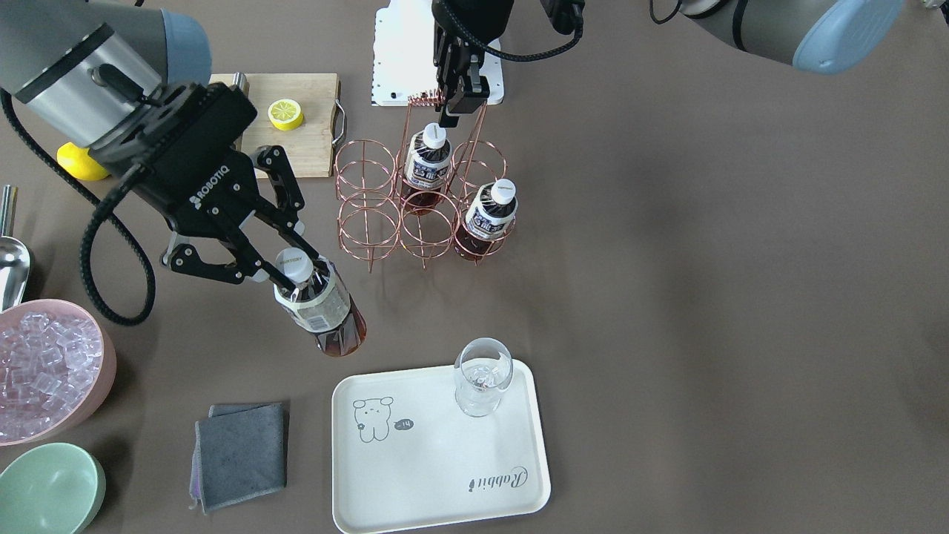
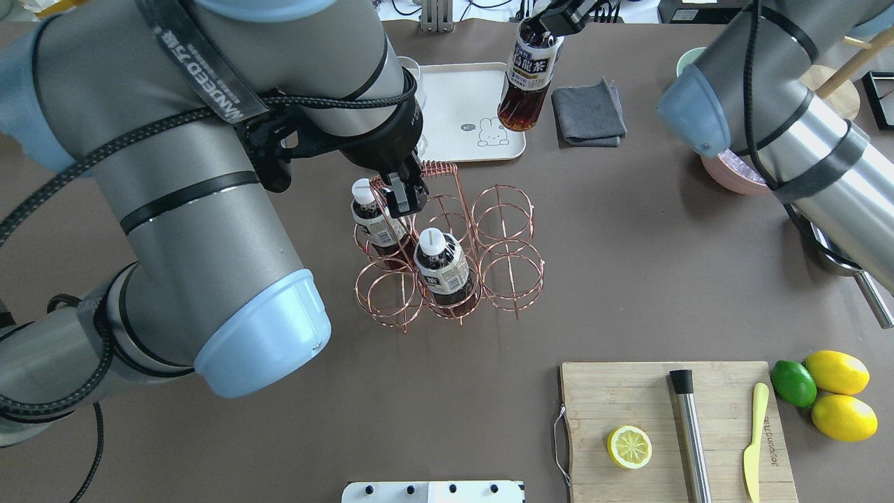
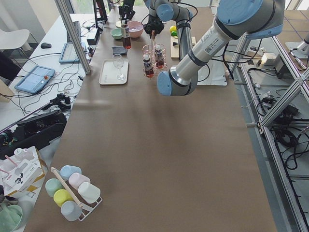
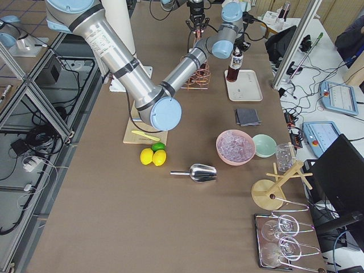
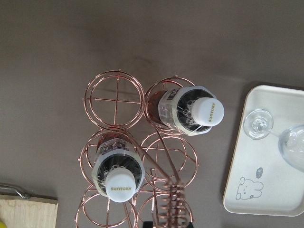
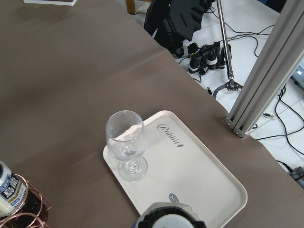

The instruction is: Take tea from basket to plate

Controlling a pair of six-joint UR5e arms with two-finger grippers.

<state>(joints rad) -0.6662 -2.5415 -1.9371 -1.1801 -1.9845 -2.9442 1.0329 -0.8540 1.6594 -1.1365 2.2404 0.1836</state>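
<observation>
- Copper-wire basket (image 1: 371,215) holds two more bottles (image 1: 426,163); the left gripper (image 1: 451,111) is pinched on its handle.
- Right gripper (image 1: 300,273) is clamped round the tea (image 1: 330,319), which hangs tilted in the air.
- Seen from the front camera, the tea sits at 11 o'clock off the plate (image 1: 415,489), near its corner.

At the frame's upper middle the basket (image 3: 153,48) hangs over the brown table (image 3: 159,159) with two bottles (image 3: 146,65) in it. Just left lies the plate (image 3: 109,77), bearing a wine glass (image 3: 118,64). Further up, the tea (image 3: 126,39) hangs under the right gripper (image 3: 126,24). Pastel cups (image 3: 72,191) sit lower left.
</observation>
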